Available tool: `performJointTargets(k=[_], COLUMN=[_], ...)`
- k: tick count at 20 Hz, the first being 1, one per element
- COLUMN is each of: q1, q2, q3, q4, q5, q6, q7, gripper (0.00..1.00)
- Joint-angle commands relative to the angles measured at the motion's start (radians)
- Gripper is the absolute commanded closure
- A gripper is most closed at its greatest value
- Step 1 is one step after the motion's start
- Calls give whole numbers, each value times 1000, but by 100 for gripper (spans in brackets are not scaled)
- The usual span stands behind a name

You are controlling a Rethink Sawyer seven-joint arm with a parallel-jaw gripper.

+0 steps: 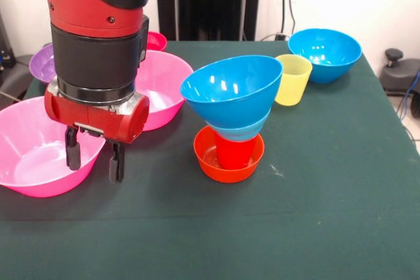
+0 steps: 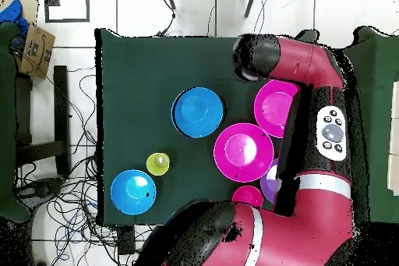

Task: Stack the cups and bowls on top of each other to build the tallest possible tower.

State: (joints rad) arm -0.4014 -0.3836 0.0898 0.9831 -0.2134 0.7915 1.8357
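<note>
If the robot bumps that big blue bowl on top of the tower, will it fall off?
Probably, yes. The big blue bowl already sits tilted on the small light-blue bowl and is far wider than it, so a nudge could tip it. Its glossy plastic looks slippery and light. That small bowl rests on a narrow red cup, so it may wobble too.

Bowls [image 1: 233,90] and cups [image 1: 293,79] look like smooth, glossy plastic — highlights on the rims. The table [image 1: 315,214] wears a matt green cloth — slightly fuzzy.

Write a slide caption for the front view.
Open tool hangs in front of a pink bowl, left of the tilting tower.
</note>
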Motion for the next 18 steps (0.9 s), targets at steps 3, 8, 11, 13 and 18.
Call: performJointTargets(k=[3, 8, 11, 13, 18], q1=[17, 14, 15, 21, 24], q2=[47, 54, 57, 52, 48], q3=[60, 65, 62, 53, 36], q4=[86, 83, 92, 96, 110], q5=[-101, -109, -108, -109, -115], q6=[12, 29, 32, 36, 30], q7=[-183, -176, -156, -140, -120], gripper=[0, 0, 0, 0, 0])
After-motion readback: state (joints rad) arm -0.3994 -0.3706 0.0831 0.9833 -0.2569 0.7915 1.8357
